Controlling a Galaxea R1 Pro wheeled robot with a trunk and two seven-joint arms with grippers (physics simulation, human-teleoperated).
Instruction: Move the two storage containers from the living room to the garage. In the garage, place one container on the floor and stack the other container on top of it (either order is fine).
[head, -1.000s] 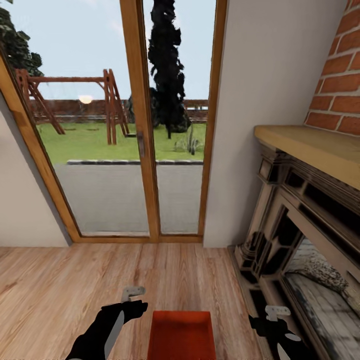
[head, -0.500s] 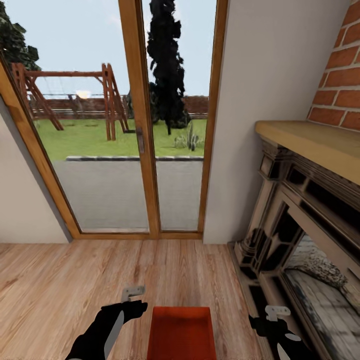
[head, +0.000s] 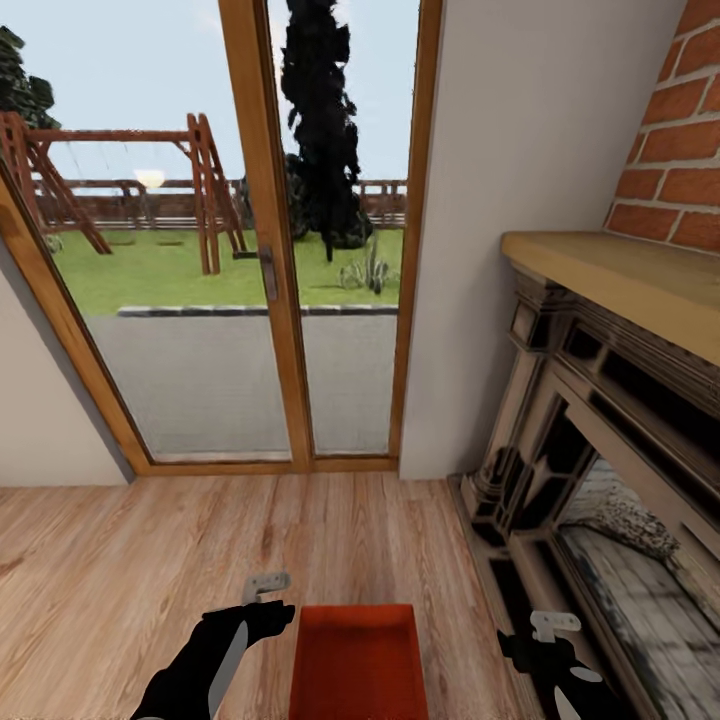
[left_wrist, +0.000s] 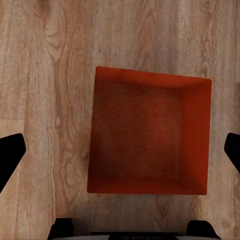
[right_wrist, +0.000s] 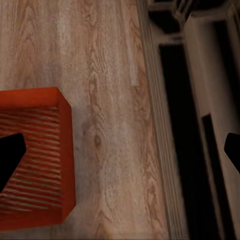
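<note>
Rust-red rectangular open-top storage container (head: 358, 662) on the light wood plank floor (head: 120, 560) at my six o'clock, between my grippers, left gripper (head: 265, 585) at seven o'clock and right gripper (head: 553, 625) at five o'clock, jaws spread wide and empty, dark carved fireplace (head: 590, 450) at three o'clock, wood-framed glass doors (head: 270, 300) at twelve.

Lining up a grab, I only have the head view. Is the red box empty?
Observer: Yes. The left wrist view looks straight down into the storage container; it holds nothing, just bare walls and bottom.
Operator: Left hand open?
Observer: Open, with the left hand centred above the box and its fingers spread wider than it.
Operator: And the right?
Observer: The right hand is open too, over bare plank floor between the box and the dark fireplace base.
</note>
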